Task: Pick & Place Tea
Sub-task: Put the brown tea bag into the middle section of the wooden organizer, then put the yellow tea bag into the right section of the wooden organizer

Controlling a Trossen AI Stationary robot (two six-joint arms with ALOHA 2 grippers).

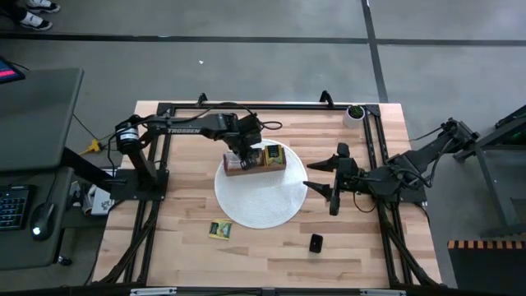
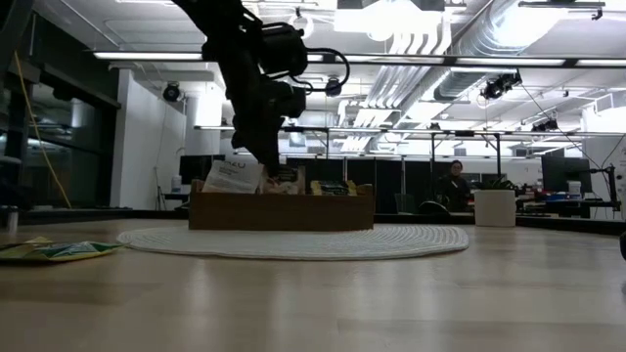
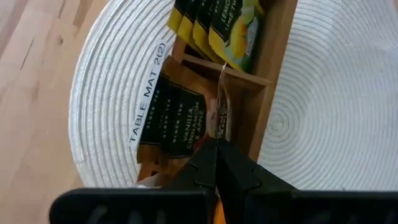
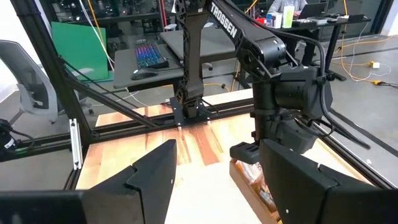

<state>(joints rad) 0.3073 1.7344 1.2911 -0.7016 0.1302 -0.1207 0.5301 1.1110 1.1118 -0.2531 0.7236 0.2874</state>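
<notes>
I hold a thin tea packet edge-on in my left gripper, fingers clamped; flimsy paper, crumples easily. Right gripper waits, fingers apart.

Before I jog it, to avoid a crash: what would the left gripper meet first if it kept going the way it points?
Probably the tea packets in the wooden box right below; the shut left gripper already pinches one packet's edge.
</notes>
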